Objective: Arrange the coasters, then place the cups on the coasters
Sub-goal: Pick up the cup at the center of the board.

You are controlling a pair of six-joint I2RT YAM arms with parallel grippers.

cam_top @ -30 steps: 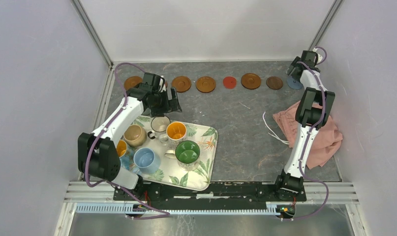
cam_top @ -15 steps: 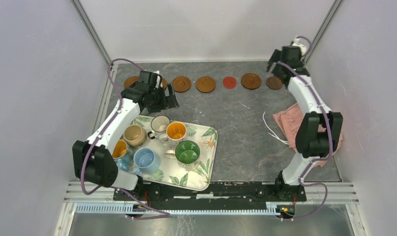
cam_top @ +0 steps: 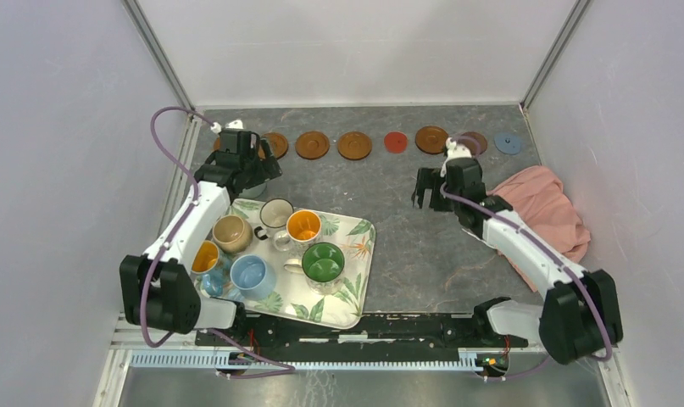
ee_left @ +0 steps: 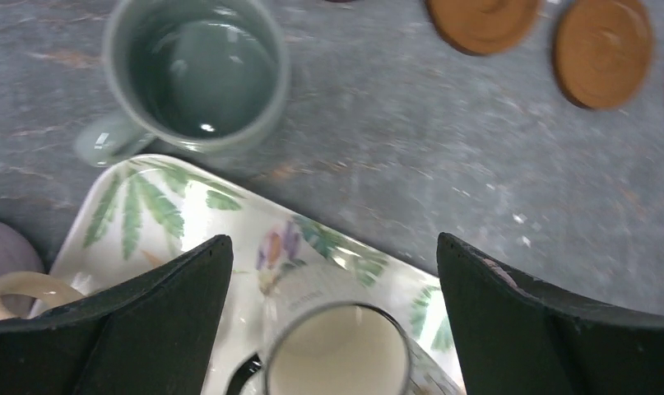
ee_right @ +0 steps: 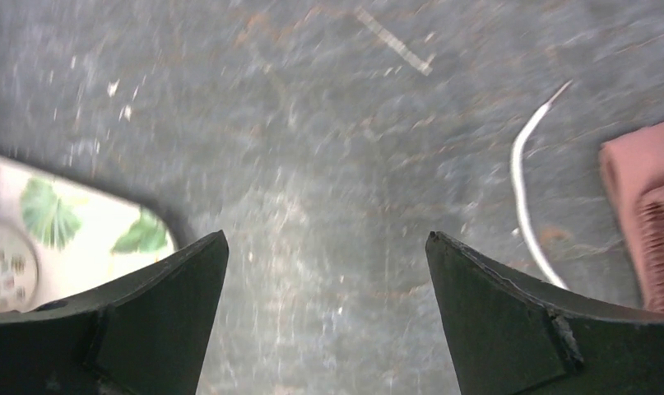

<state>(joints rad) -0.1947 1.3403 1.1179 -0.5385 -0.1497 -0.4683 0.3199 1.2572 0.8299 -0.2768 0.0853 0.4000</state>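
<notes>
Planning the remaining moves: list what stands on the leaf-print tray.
On the tray: cream mug, tan mug, orange-inside mug, green-inside mug, light blue mug, and a second orange-inside mug half hidden by the left arm. Whatever lies beneath that arm is covered.

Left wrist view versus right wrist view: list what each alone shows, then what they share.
Left wrist only: a grey-green mug, two brown coasters, and a cream mug. Right wrist only: a pink cloth and a white cord. Both: a corner of the tray and the table.
</notes>
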